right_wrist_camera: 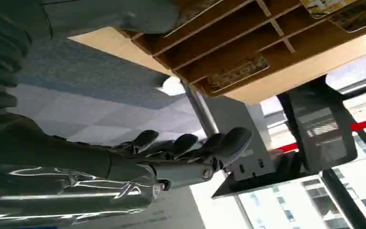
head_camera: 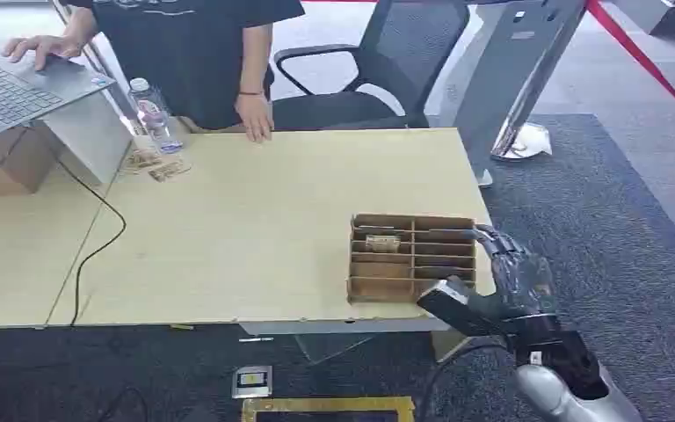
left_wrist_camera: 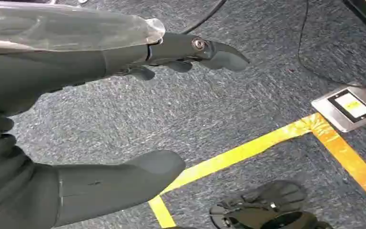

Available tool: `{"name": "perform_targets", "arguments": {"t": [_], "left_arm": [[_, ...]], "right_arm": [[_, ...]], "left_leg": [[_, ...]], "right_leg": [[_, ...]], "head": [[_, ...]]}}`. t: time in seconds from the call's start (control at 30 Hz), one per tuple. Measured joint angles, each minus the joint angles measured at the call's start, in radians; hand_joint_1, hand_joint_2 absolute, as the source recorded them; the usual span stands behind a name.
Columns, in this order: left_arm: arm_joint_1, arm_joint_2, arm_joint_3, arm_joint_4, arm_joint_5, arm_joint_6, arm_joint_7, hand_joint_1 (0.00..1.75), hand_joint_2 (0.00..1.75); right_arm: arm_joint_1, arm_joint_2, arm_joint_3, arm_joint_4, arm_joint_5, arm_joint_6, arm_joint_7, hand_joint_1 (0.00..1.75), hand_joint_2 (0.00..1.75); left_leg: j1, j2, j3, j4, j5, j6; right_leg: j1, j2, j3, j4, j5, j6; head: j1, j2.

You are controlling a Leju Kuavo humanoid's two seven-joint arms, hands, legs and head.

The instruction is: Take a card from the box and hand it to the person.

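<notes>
Right hand parked by the box, nothing grabbed yet

Table (head_camera: 255, 229) first: the box (head_camera: 411, 258) sits at its near right corner, cards in several slots. Right hand (head_camera: 505, 286) is just beside the box, fingers loose and empty; left hand (left_wrist_camera: 76, 119) hangs over the carpet, fingers spread, holding nothing.

I see the box (head_camera: 412, 258) at the table's (head_camera: 272, 220) near right corner, the bottle (head_camera: 152, 115) and laptop (head_camera: 18, 83) toward its far left.

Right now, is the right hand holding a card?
No; in the head view the right hand hangs empty beside the box, with cards inside it.
</notes>
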Motion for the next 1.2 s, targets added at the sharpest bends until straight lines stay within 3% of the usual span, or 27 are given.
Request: {"name": "perform_targets", "arguments": {"t": [0.1, 0.17, 0.27, 0.5, 0.63, 0.77, 0.87, 1.2], "left_arm": [[0.0, -0.001, 0.0, 0.0, 0.003, 0.001, 0.0, 0.0, 1.75], [-0.001, -0.001, 0.0, 0.0, 0.004, 0.001, 0.0, 0.0, 1.75], [0.0, -0.002, 0.0, 0.0, 0.004, 0.001, 0.0, 0.0, 1.75], [0.0, -0.003, 0.0, 0.0, 0.005, 0.002, 0.0, 0.0, 1.75], [-0.001, -0.003, 0.0, 0.0, 0.005, 0.003, 0.0, 0.0, 1.75], [-0.001, -0.003, 0.0, 0.0, 0.005, 0.003, 0.0, 0.0, 1.75], [-0.001, -0.004, 0.0, 0.0, 0.005, 0.006, 0.0, 0.0, 1.75], [-0.001, -0.004, 0.0, 0.0, 0.005, 0.008, 0.0, 0.0, 1.75]], "right_arm": [[-0.01, 0.0, 0.011, 0.006, 0.0, 0.003, 0.0, 0.59, 1.75], [-0.016, 0.0, 0.016, 0.011, 0.0, 0.003, 0.0, 0.51, 1.75], [-0.02, 0.0, 0.027, 0.017, -0.004, 0.009, -0.002, 0.54, 1.75], [-0.036, 0.0, 0.051, 0.038, -0.019, 0.017, -0.012, 0.44, 1.75], [-0.046, 0.0, 0.061, 0.051, -0.023, 0.02, -0.015, 0.59, 1.75], [-0.049, 0.0, 0.069, 0.065, -0.029, 0.02, -0.021, 0.56, 1.75], [-0.052, 0.0, 0.075, 0.076, -0.028, 0.02, -0.023, 0.66, 1.75], [-0.07, 0.0, 0.09, 0.118, 0.036, 0.025, 0.0, 0.75, 1.75]], "left_leg": [[0.0, 0.0, 0.0, 0.0, 0.0, 0.0], [0.0, 0.0, 0.0, 0.0, 0.0, 0.0], [0.0, 0.0, 0.0, 0.0, 0.0, 0.0], [0.0, 0.0, 0.0, 0.0, 0.0, 0.0], [0.0, 0.0, 0.0, 0.0, 0.0, 0.0], [0.0, 0.0, 0.0, 0.0, 0.0, 0.0], [0.0, 0.0, 0.0, 0.0, 0.0, 0.0], [0.0, 0.0, 0.0, 0.0, 0.0, 0.0]], "right_leg": [[0.0, 0.0, 0.0, 0.0, 0.0, 0.0], [0.0, 0.0, 0.0, 0.0, 0.0, 0.0], [0.0, 0.0, 0.0, 0.0, 0.0, 0.0], [0.0, 0.0, 0.0, 0.0, 0.0, 0.0], [0.0, 0.0, 0.0, 0.0, 0.0, 0.0], [0.0, 0.0, 0.0, 0.0, 0.0, 0.0], [0.0, 0.0, 0.0, 0.0, 0.0, 0.0], [0.0, 0.0, 0.0, 0.0, 0.0, 0.0]], "head": [[0.0, 0.0], [0.0, 0.0], [0.0, 0.0], [0.0, 0.0], [0.0, 0.0], [0.0, 0.0], [0.0, 0.0], [0.0, 0.0]]}}
